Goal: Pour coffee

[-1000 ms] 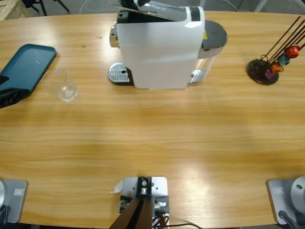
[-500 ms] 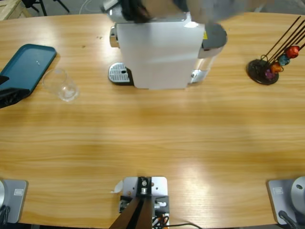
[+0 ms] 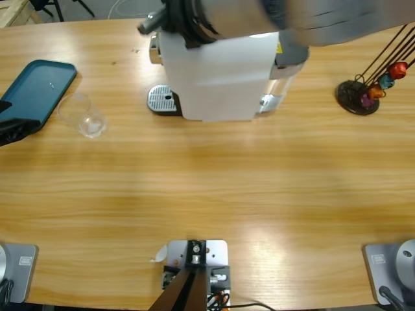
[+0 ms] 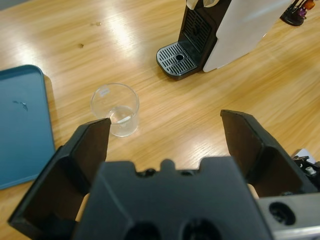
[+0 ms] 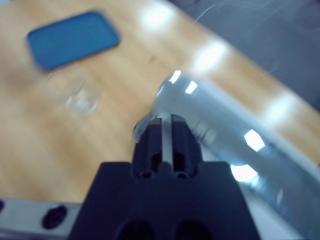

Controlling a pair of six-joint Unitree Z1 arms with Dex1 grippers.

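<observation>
Standing empty just ahead of the wide-open left gripper (image 4: 165,127), the glass (image 4: 115,108) is placed for grasping, while the right gripper (image 5: 166,122) is just opening over the coffee machine (image 3: 217,74).

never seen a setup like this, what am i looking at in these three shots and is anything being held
Two robot arms work at a wooden table. One picture looks down from above; the other two come from cameras on each arm's wrist. The left gripper is open and empty, facing a clear glass beside a teal tray. The right gripper is just opening, with nothing seen in it, above the white coffee machine. A capsule stand sits far to one side.
</observation>
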